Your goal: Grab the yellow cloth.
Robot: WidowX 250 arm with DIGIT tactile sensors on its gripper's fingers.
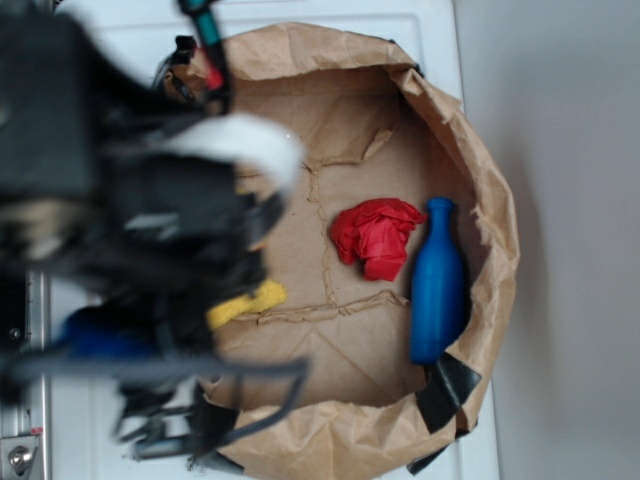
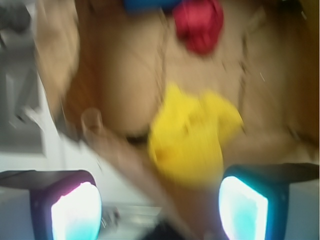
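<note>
The yellow cloth point(image 2: 192, 137) lies crumpled on the brown paper, in the middle of the blurred wrist view. In the exterior view only a strip of the yellow cloth point(image 1: 247, 303) shows, sticking out from under the blurred arm at the left. My gripper point(image 2: 160, 212) is open, its two glowing pads point(image 2: 76, 215) wide apart at the bottom of the frame. The cloth sits just ahead of the jaws, nearer the right pad, and nothing is held between them. In the exterior view the gripper itself is lost in the dark arm blur.
A red cloth point(image 1: 377, 236) and a blue bottle point(image 1: 437, 283) lie to the right inside the brown paper basin point(image 1: 480, 170). The paper's raised crumpled rim runs round everything. A white surface point(image 1: 440, 40) lies beyond it.
</note>
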